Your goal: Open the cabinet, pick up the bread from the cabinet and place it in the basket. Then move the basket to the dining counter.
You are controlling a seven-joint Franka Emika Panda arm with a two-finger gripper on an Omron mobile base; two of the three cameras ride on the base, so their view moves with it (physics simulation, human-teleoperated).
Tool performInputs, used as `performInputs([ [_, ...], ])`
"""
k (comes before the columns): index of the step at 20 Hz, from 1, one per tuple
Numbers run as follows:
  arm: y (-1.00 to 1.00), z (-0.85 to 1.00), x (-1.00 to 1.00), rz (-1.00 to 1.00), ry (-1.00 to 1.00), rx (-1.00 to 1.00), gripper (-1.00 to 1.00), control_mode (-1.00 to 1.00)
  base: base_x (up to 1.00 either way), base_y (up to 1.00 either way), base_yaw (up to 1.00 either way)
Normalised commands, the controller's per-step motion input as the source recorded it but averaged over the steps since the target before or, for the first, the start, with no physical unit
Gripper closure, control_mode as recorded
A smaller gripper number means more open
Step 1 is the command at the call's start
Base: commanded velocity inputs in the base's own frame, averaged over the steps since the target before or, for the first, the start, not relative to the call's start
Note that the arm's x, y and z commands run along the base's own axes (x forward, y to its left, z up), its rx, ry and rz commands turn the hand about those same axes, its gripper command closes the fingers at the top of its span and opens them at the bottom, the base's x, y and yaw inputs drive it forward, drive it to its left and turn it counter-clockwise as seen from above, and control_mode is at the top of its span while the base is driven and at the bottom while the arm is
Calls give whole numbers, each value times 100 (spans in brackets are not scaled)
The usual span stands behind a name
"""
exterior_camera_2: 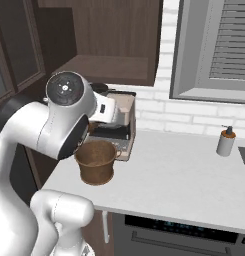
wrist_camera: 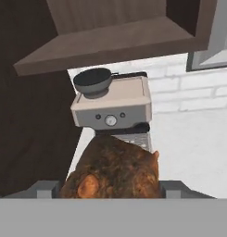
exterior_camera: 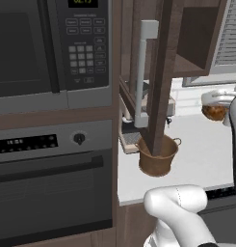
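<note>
The bread (wrist_camera: 112,169) is a rounded, lumpy mass with a mottled golden-brown to dark-brown crust and an uneven, knobbly surface; in the hand view it sits between the two grey finger tips, its broad side spanning the gap from one tip to the other, so its long axis runs across the jaws. The gripper (wrist_camera: 112,190) stands wide, spread to the width of the bread and holding it on both flanks. The basket (exterior_camera_2: 96,162) is a round, bucket-shaped vessel of brown, coarse-textured material, tapering toward the base, upright with its mouth open upward and a thin looped handle lying at its rim; it rests on the white kitchen worktop (exterior_camera_2: 184,180), just in front of the coffee machine (wrist_camera: 112,109). The coffee machine is a boxy beige unit with a dark round cup on top, a central knob on its front panel and a ribbed drip tray at its foot. In the hand view the bread is seen in front of that drip tray, above the worktop level. The cabinet (exterior_camera_2: 109,40) is dark brown wood with visible grain; its door (exterior_camera: 160,77) stands swung open, edge-on in the left base view, carrying a long vertical grey bar handle (exterior_camera: 142,72). The cabinet's lower shelf is flat. To the left stand a black-and-steel microwave (exterior_camera: 52,48) with keypad and a dark oven (exterior_camera: 47,183) below.
</note>
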Motion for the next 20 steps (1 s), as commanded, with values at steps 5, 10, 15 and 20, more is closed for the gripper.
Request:
performInputs([
  [5, 1, -63, 0, 6, 11, -1, 100, -100, 0, 0, 0],
  [10, 22, -57, 0, 1, 4, -9, 100, -100, 0, 0, 0],
  [15, 33, -59, 17, 1, 5, -14, 100, -100, 0, 0, 0],
  [20, 14, -46, 32, 1, 7, -11, 100, -100, 0, 0, 0],
])
